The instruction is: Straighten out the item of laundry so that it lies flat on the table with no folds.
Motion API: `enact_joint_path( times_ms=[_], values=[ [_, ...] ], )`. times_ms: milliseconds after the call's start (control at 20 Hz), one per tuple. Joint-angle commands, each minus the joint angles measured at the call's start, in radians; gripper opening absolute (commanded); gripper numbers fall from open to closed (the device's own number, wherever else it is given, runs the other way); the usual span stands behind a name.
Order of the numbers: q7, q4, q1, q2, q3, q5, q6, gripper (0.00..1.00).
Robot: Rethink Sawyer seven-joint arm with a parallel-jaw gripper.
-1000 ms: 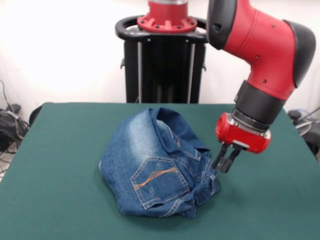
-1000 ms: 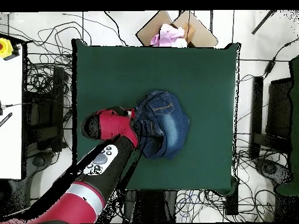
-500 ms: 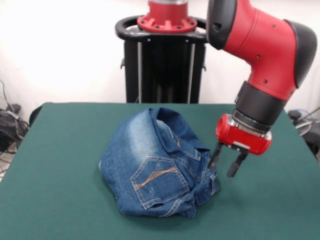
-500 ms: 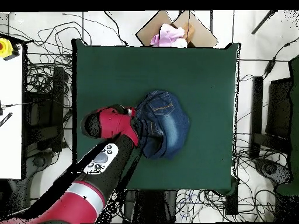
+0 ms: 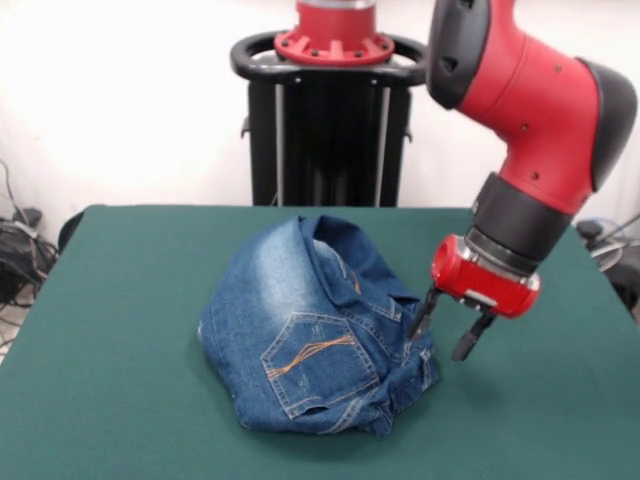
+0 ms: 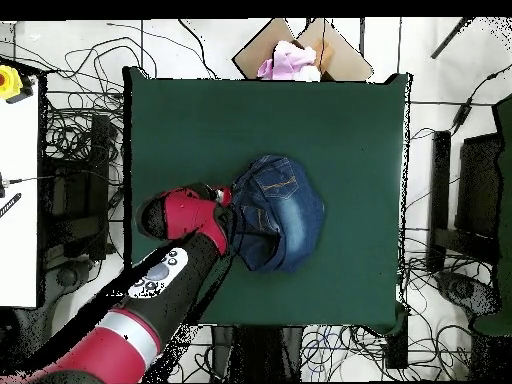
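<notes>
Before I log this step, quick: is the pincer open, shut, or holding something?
Pincer: open, holding nothing; one finger touches or nearly touches the crumpled jeans at their edge, the other hangs over the table.

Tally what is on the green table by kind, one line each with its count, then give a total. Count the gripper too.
Pairs of jeans: 1, crumpled in a heap on the table
Grippers: 1, open beside the heap
Total: 2
</notes>
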Motion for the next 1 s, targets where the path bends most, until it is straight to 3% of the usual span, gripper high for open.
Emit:
enact_joint_path(
  times_ms=[50,400,600,650,1000],
  values=[
    [0.340,-0.020,0.012,0.151,0.092,0.110,-0.114,1.00],
    [0.354,-0.041,0.088,0.239,0.024,0.213,-0.142,1.00],
    [0.336,-0.028,0.094,0.234,0.031,0.241,-0.149,1.00],
    [0.324,-0.026,0.094,0.231,0.032,0.247,-0.150,0.00],
    [0.340,-0.029,0.125,0.197,-0.012,0.281,-0.022,0.00]
  ],
)
